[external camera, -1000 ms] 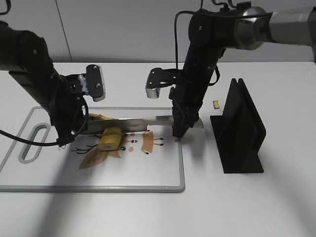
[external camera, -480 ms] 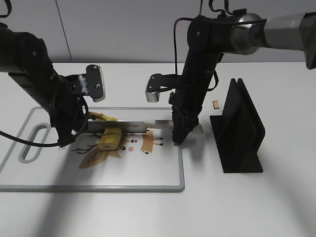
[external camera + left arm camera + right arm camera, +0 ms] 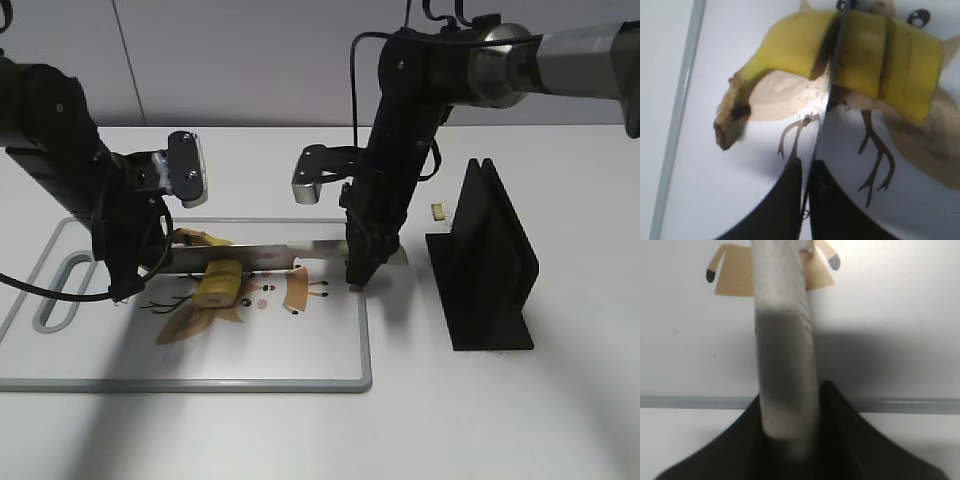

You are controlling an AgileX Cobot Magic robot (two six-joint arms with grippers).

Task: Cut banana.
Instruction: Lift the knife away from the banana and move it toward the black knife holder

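Observation:
A yellow banana [image 3: 222, 283] lies on the white cutting board [image 3: 300, 381], with a stem piece [image 3: 200, 238] behind the blade. A knife [image 3: 262, 255] lies across it, and its blade [image 3: 832, 75] sits in a cut between the stem end and the thick part of the banana [image 3: 875, 55]. My left gripper [image 3: 125, 285] is shut on the blade's tip end; in the left wrist view the jaws [image 3: 805, 170] pinch the thin edge. My right gripper [image 3: 358, 272] is shut on the grey knife handle [image 3: 785, 340] at the board's right edge.
A black knife stand [image 3: 490, 260] stands on the table to the right of the board. A small pale scrap [image 3: 437, 211] lies behind it. The board has a printed deer picture [image 3: 295, 290] and a handle slot [image 3: 55, 300] on the left.
Both arms, the knife and the board have shifted slightly to the left. The blade stays in the banana and both grips are unchanged.

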